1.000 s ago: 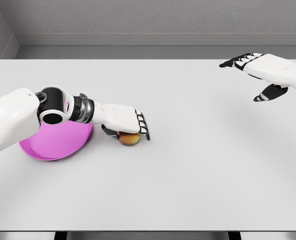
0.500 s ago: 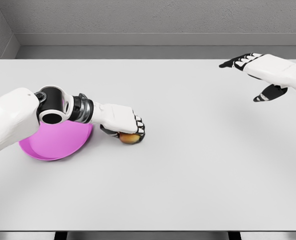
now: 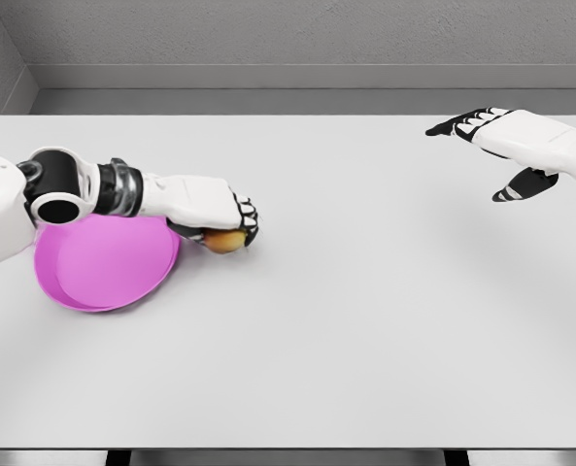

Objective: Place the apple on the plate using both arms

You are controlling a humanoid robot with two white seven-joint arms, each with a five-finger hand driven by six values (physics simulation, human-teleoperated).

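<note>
One relation decides the next move: the plate (image 3: 103, 272) lies directly behind the left hand (image 3: 220, 221), toward its own forearm and a little toward the robot, with the rim nearly touching the wrist side of the hand. Left hand has fingers curled down over the apple (image 3: 223, 242), which shows as a small orange-yellow patch under the palm and fingertips. Looks like a top grasp, closed on the fruit. Whether the apple is lifted clear of the tabletop (image 3: 365, 320) or resting on it cannot be told from this angle.

Apple sits just beside the plate rim on the side away from the left shoulder, not over the plate yet. Judged carry: short pull back along the forearm line, then release.

Right hand (image 3: 506, 150) is far across the tabletop, well apart from apple and plate, fingers extended and spread, thumb hanging below, holding nothing. Left hand is by far the nearer one; the right plays no part in the grasp here.

Risk, as a guess: the round apple may roll off the shallow rim if released near the edge.
</note>
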